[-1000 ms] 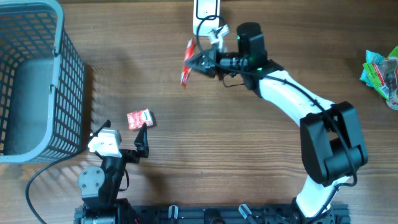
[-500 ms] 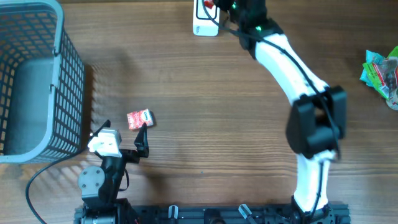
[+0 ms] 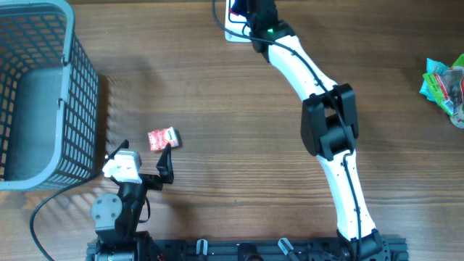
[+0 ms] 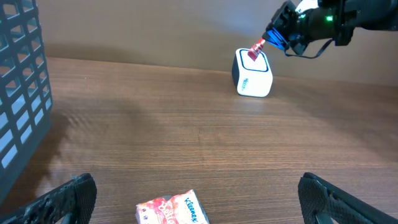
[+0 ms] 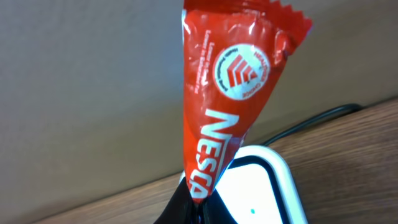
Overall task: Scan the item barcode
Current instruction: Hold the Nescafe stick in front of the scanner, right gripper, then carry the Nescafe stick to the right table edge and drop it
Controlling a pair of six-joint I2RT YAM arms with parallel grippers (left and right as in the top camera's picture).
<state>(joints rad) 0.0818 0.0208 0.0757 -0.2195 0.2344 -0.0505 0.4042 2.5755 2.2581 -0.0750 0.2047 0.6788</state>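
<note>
Wooden counter (image 3: 217, 167) bearing a grey plastic basket (image 3: 83, 109) at left, a small red tissue pack (image 3: 162, 138), a white scanner (image 4: 254, 81) at its far edge, and green packets (image 3: 444, 83) at right.

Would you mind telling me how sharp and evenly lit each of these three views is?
Right wrist view: the red sachet is in focus, with glare streaks on its foil; the scanner top is washed out white. Left wrist view: its own fingertips at the bottom corners are soft. Overhead view: even light, the basket casting a faint shadow on the table.

Red Nescafé sachet (image 5: 231, 109) poised over white scanner (image 5: 258, 186), far table edge.
</note>
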